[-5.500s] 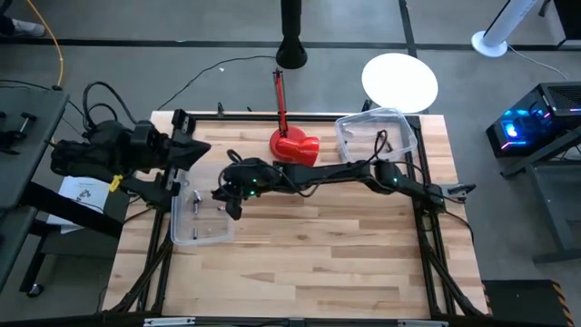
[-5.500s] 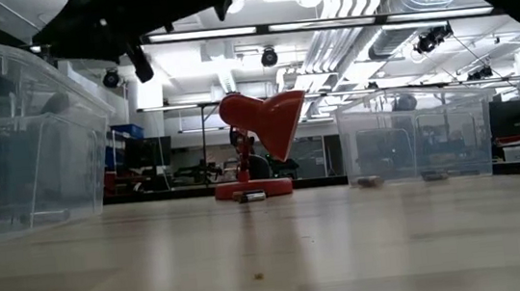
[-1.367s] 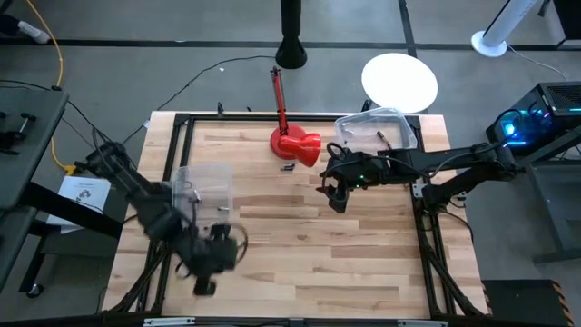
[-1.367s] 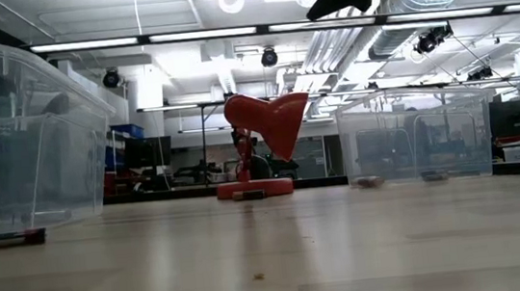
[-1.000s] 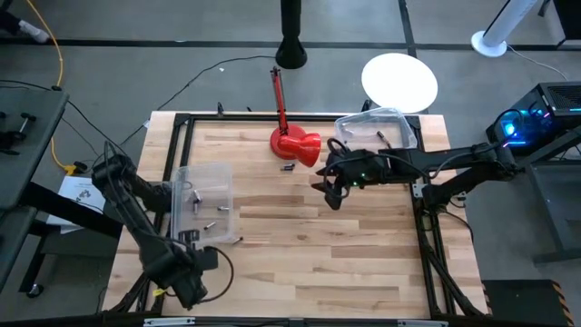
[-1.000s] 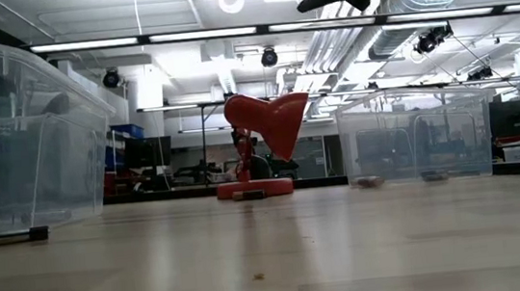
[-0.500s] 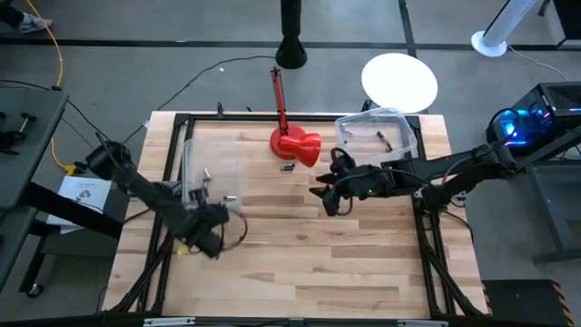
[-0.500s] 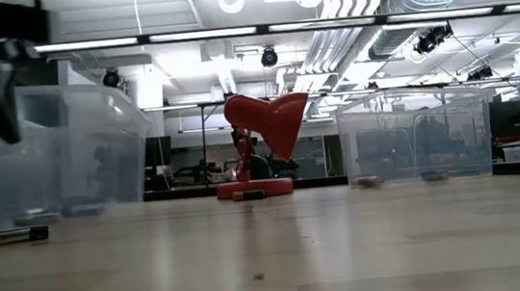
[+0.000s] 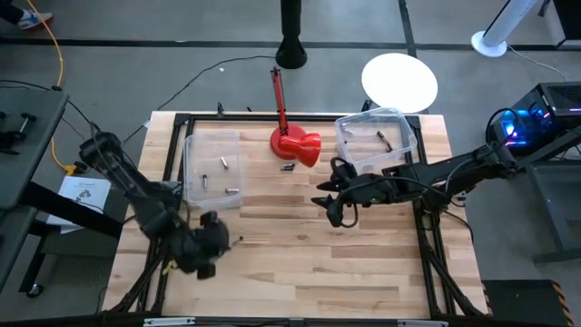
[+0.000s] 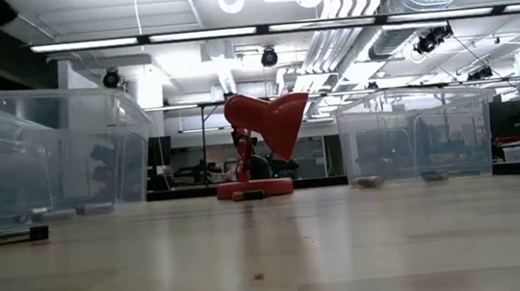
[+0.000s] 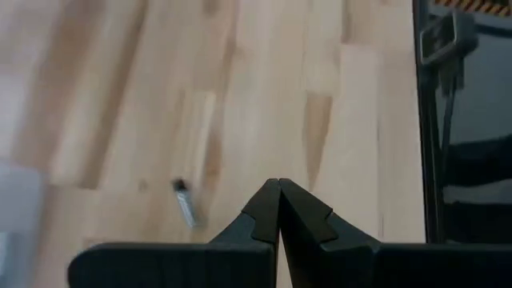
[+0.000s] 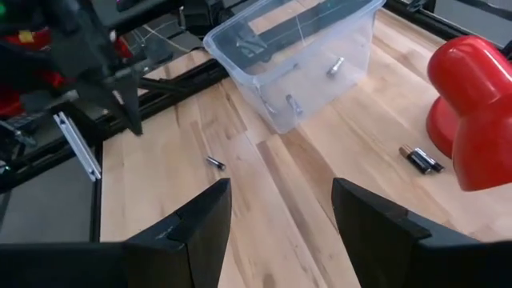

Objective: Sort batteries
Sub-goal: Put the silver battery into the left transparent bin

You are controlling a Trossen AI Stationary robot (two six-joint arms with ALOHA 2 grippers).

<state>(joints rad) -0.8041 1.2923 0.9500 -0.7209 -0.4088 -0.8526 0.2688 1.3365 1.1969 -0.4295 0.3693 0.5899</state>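
A clear left bin (image 9: 211, 170) holds several batteries (image 9: 224, 163). A clear right bin (image 9: 375, 138) at the far right holds a few more (image 9: 381, 136). Two batteries (image 9: 289, 166) lie beside the red object (image 9: 295, 145). One battery (image 9: 240, 240) lies alone on the wood, seen also in the left wrist view (image 11: 186, 210). My left gripper (image 9: 214, 243) hovers shut just left of that battery, touching nothing. My right gripper (image 9: 327, 207) hangs open above mid-table, its fingers (image 12: 200, 224) empty.
The table's black frame rail (image 11: 428, 136) runs along its edges. Bare wood (image 9: 309, 263) fills the near half. In the low view the lone battery (image 10: 13, 235) lies in front of the left bin (image 10: 53, 153), and the red object (image 10: 268, 125) stands at the back.
My left arm swung from the near left corner up against the left bin, which slid toward the far edge, then drew back a little. The lone battery stayed where it lay. My right gripper drifted slightly toward the near edge, still open.
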